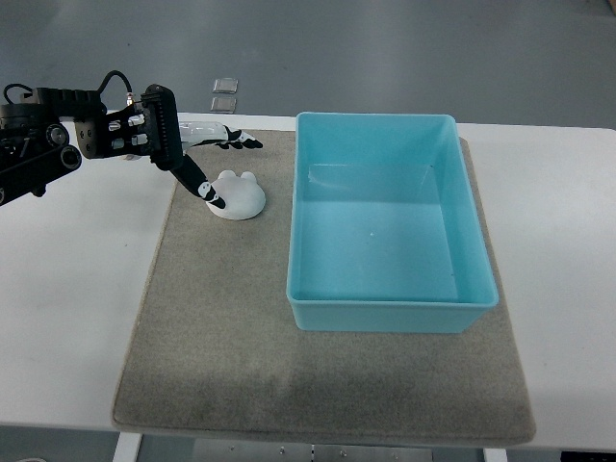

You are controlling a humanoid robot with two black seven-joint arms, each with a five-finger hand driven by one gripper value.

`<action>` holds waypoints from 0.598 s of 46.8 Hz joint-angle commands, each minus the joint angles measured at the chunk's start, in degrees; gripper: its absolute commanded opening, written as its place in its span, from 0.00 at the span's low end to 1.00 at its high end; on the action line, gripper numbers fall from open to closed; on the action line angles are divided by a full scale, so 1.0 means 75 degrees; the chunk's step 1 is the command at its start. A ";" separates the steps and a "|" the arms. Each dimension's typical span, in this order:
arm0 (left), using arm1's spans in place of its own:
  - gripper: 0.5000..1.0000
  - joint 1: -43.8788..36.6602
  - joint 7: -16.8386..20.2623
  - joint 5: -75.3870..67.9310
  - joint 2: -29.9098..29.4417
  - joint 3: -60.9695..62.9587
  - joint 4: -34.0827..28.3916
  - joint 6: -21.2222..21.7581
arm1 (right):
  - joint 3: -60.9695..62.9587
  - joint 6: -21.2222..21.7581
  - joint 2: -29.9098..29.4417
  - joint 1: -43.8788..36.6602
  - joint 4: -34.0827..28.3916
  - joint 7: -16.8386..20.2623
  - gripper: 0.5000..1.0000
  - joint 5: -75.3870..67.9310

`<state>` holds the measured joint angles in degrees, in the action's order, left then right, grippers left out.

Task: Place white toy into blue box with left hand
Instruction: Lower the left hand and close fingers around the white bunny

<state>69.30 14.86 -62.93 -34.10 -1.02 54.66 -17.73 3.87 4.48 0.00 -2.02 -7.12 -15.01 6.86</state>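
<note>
The left robot hand [197, 154] reaches in from the far left over the white bench [67, 318], fingers spread, one dark-tipped finger [207, 190] touching the left edge of the white toy [239, 195]. The toy sits on a grey mat [221, 337], just left of the blue box [390, 313], which stands open on the same mat.

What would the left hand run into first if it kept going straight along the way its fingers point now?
The left hand points right and slightly toward the camera. Its lower finger already reaches the white toy, so the toy comes first; contact is hard to judge from above. Beyond it stands the left wall of the blue box.
</note>
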 commanded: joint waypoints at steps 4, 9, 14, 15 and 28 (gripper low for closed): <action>0.98 -0.0005 -0.0001 0.0000 0.0175 0.0183 -0.0046 0.0114 | 0.0000 0.0000 0.0000 0.0000 0.0000 -0.0003 0.87 -0.0001; 0.98 0.0006 -0.0024 0.0000 0.0211 0.0183 -0.0069 0.0138 | 0.0000 0.0000 0.0000 0.0000 0.0000 0.0008 0.87 -0.0001; 0.98 0.0006 -0.0036 0.0000 0.0246 0.0195 -0.0069 0.0149 | 0.0000 0.0000 0.0000 0.0000 0.0000 -0.0003 0.87 -0.0001; 0.98 -0.0005 -0.0036 0.0000 0.0269 0.0195 -0.0069 0.0149 | 0.0000 0.0000 0.0000 0.0000 0.0000 -0.0003 0.87 -0.0001; 0.98 -0.0122 -0.0036 0.0012 0.0316 0.0218 -0.0092 0.0149 | 0.0000 0.0000 0.0000 0.0000 0.0000 -0.0003 0.87 -0.0001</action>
<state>68.54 14.59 -62.86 -31.79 0.43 53.96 -16.61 3.87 4.48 0.00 -2.02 -7.12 -15.02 6.86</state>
